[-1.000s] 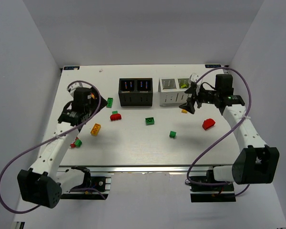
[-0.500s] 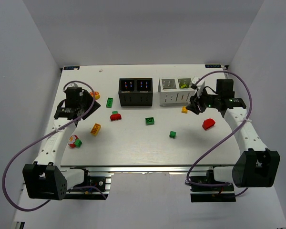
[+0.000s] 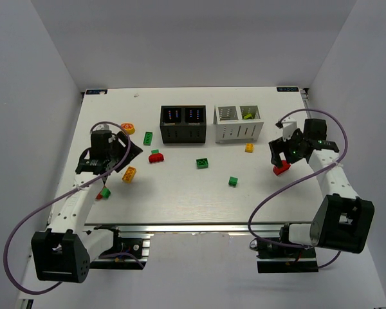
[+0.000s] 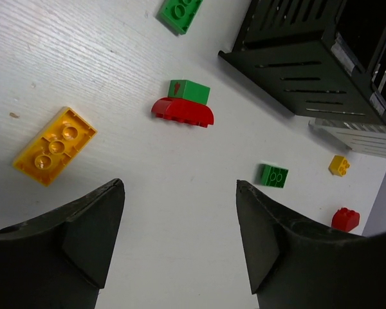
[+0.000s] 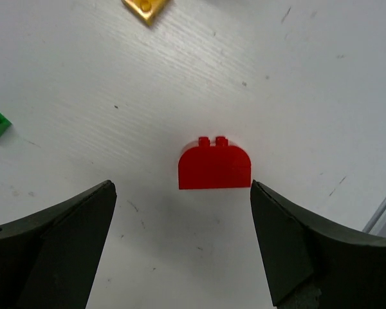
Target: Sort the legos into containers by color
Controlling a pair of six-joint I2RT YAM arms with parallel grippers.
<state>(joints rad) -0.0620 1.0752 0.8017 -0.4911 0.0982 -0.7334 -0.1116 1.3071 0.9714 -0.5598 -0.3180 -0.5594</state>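
Observation:
My right gripper [image 3: 282, 156] is open and empty, low over the table. A red rounded lego [image 5: 215, 167] lies just ahead of its tips [image 5: 180, 185], and also shows from above [image 3: 281, 168]. My left gripper [image 3: 130, 154] is open and empty [image 4: 180, 187]. An orange-yellow brick [image 4: 55, 146] lies to its left and a red rounded piece [image 4: 183, 111] with a green brick [image 4: 190, 90] lies ahead. The black container [image 3: 182, 123] and the white container [image 3: 238, 122] stand at the back middle. A lime piece [image 3: 248, 116] lies in the white one's right compartment.
Loose legos: a green brick [image 3: 148, 137], an orange round one [image 3: 128, 128], two green ones [image 3: 202, 163] [image 3: 233, 181], a small yellow one [image 3: 249, 147], and a red and green pair [image 3: 103, 192] near the left arm. White walls stand on both sides.
My right gripper has moved from the white container to the right and nearer, over the red rounded lego. My left gripper has shifted nearer, toward the orange-yellow brick.

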